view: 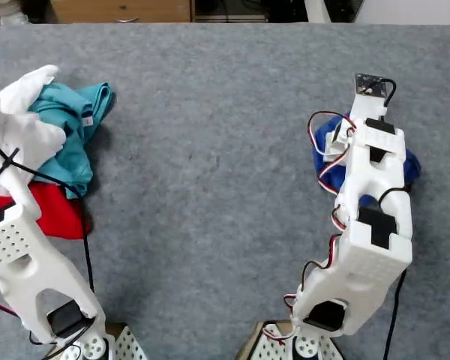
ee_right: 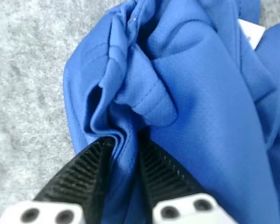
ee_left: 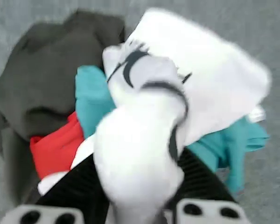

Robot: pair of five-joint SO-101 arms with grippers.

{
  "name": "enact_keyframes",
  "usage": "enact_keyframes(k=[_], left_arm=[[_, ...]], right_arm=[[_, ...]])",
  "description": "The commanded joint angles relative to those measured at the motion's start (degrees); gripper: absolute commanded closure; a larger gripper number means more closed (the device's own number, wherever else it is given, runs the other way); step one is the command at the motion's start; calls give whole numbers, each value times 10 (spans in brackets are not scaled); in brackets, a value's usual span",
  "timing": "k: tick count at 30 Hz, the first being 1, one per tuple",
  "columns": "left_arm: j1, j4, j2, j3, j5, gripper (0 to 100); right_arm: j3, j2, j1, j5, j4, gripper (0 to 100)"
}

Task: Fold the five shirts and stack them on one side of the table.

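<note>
- Between the fingers of the right gripper (ee_right: 125,143) there is a thin fold of the blue shirt (ee_right: 200,107). The jaws are almost closed and pinch this fold.
- Past these fingertips the blue shirt lies as a crumpled heap on the grey table (view: 225,150). Its creases run away from the fingers, so I judge that its long axis goes that way. A small white label (ee_right: 249,30) sits at the far end, but I cannot tell where the collar points.
- The left gripper (ee_left: 139,158) has a thick bunch of the white shirt (ee_left: 205,79) between its jaws. They stand fairly wide apart, and the cloth fills the whole gap.
- The white shirt spreads out beyond the fingertips. It is too bunched to show an axis or a direction.
- Under and behind it lie the teal shirt (ee_left: 91,100) and the red shirt (ee_left: 56,149). The dark grey shirt (ee_left: 46,74) is the farthest from the fingers.
- In my judgement the task is at its start. All five shirts are unfolded, four of them in one loose pile and the blue one well apart. No neat stack is there yet.
</note>
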Motion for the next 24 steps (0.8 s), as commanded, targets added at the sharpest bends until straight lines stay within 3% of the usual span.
enact_keyframes(k=[1, 7, 24], left_arm=[[4, 6, -14, 56, 1, 740], [-1, 6, -74, 115, -3, 725], [4, 6, -307, 120, 0, 729]], right_arm=[[-3, 4, -11, 4, -14, 987], [-3, 4, -11, 4, -14, 987], [-3, 4, -11, 4, -14, 987]])
